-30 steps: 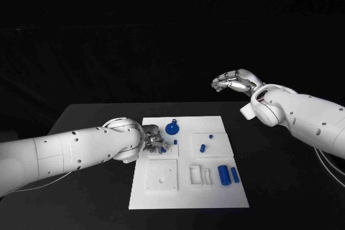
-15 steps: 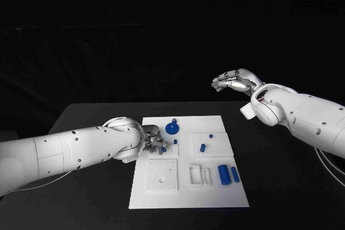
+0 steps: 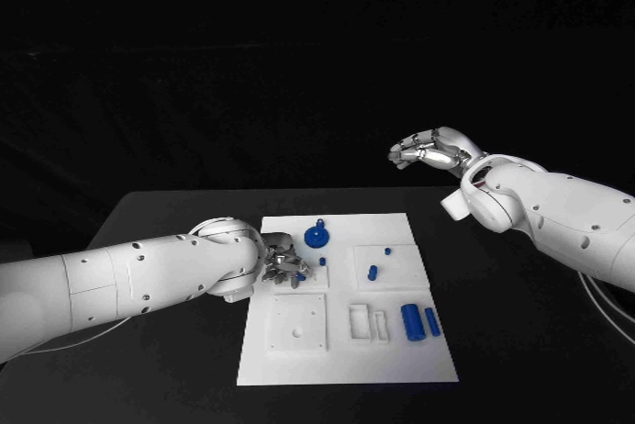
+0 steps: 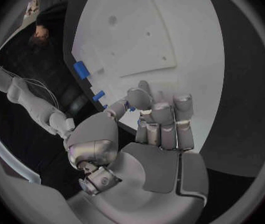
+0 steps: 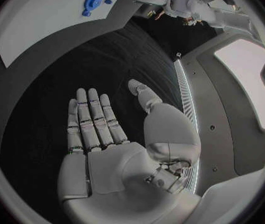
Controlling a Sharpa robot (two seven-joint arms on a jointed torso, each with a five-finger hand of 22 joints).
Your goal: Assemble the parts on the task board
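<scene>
The white task board [image 3: 397, 369] lies mid-table. My left hand [image 3: 282, 262] sits low over its left upper part, fingers curled in. In the left wrist view the thumb and fingertips [image 4: 150, 104] pinch a small blue part [image 4: 121, 104], mostly hidden. A round blue part with a knob [image 3: 317, 235] stands just beyond the hand and also appears in the right wrist view [image 5: 93, 0]. Small blue pegs [image 3: 373, 273] sit in the right upper panel, and two blue cylinders [image 3: 412, 320] lie lower right. My right hand [image 3: 426, 151] hangs high behind the board, palm bare, fingers apart [image 5: 92, 119].
A square recessed panel [image 3: 299, 323] and two narrow slots [image 3: 369, 323] occupy the board's near half. Another small peg [image 3: 322, 261] stands close to my left hand's fingertips. Black table [image 3: 529, 351] surrounds the board on all sides.
</scene>
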